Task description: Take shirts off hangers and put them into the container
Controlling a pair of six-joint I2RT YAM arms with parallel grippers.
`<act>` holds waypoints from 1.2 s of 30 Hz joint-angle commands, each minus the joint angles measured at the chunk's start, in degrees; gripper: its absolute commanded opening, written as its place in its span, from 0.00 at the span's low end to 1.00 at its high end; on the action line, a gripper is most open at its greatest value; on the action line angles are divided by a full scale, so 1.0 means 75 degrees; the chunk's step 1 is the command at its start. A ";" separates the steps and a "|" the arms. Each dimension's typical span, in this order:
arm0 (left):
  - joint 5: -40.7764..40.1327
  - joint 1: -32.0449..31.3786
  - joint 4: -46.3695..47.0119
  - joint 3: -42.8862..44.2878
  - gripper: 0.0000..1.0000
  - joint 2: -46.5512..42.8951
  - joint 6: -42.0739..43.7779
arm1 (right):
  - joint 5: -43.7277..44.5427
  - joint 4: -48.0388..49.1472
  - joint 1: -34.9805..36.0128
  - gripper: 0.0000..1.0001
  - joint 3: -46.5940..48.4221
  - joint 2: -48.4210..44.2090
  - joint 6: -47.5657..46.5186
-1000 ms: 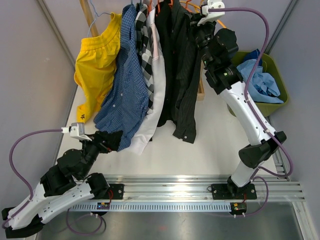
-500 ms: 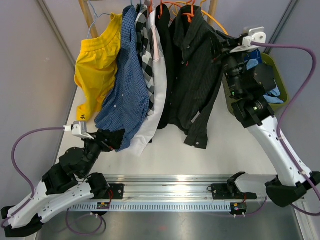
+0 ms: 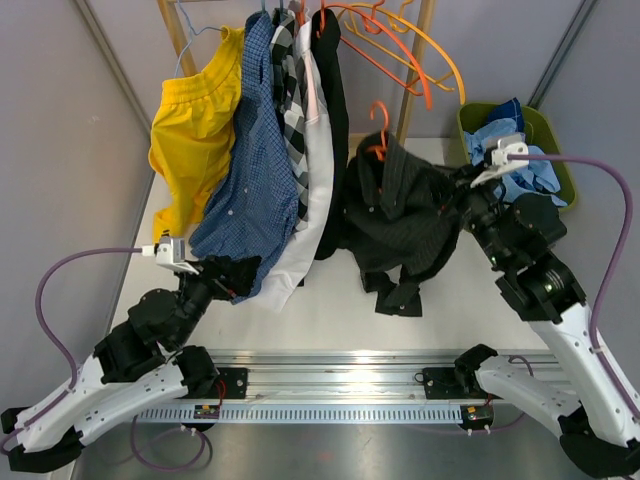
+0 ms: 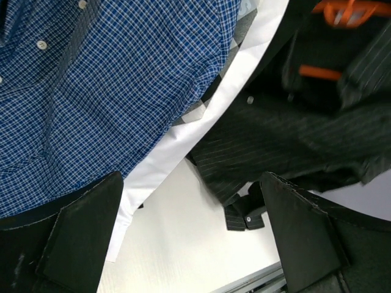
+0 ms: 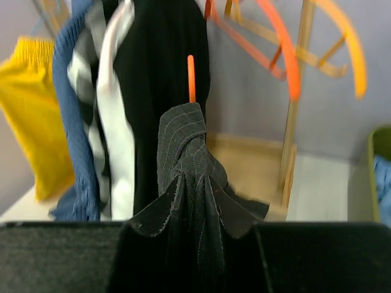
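Note:
My right gripper (image 3: 463, 186) (image 5: 195, 244) is shut on a bunched fold of the black pinstriped shirt (image 3: 400, 215) (image 5: 190, 165). This shirt is off the rack and droops onto the table, its orange hanger (image 3: 378, 118) (image 5: 191, 78) still inside it. Yellow (image 3: 190, 130), dark blue check (image 3: 250, 170) (image 4: 91, 91), black-and-white check, white (image 3: 318, 170) (image 4: 201, 122) and black shirts hang on the rack. My left gripper (image 3: 236, 276) (image 4: 195, 244) is open by the blue shirt's hem, holding nothing. The olive-green container (image 3: 556, 134) at the right holds a light blue shirt (image 3: 520, 165).
Empty orange hangers (image 3: 405, 45) dangle from the wooden rack, whose post (image 3: 412, 70) stands between the shirts and the container. Grey walls close in on both sides. A metal rail (image 3: 340, 385) runs along the near table edge.
My right arm has pulled the black pinstriped shirt, hanger and all, off the rack and down to the right toward the table. The left gripper edged slightly right.

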 commanded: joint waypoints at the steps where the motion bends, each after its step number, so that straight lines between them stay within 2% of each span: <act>1: 0.0337 -0.0001 0.0827 -0.0036 0.99 0.0386 0.0061 | -0.0546 -0.1422 0.0023 0.00 -0.0462 -0.1087 0.0738; 7: 0.0887 0.0011 0.1599 -0.0071 0.99 0.0996 0.0003 | -0.0979 -0.2922 0.0023 0.00 -0.0908 -0.2318 0.1312; 11: 0.1671 -0.0001 0.2535 -0.0107 0.99 0.1709 -0.0289 | -0.1926 -0.3392 0.0012 0.00 -0.1060 -0.2789 0.1780; 13: 0.2000 -0.0001 0.2923 -0.0118 0.99 0.1992 -0.0442 | -0.2232 -0.3393 0.0023 0.00 -0.1271 -0.3093 0.1968; 17: 0.3030 -0.0012 0.4537 -0.0340 0.99 0.2684 -0.1144 | -0.2386 -0.3264 0.0023 0.00 -0.1587 -0.3457 0.2390; 23: 0.3467 -0.0317 0.7021 -0.0704 0.99 0.3586 -0.1673 | -0.2748 -0.2890 0.0023 0.00 -0.1776 -0.3493 0.2707; 36: 0.3455 -0.0423 0.9041 -0.0411 0.99 0.5554 -0.0877 | -0.3440 -0.2315 0.0011 0.00 -0.1705 -0.3270 0.3141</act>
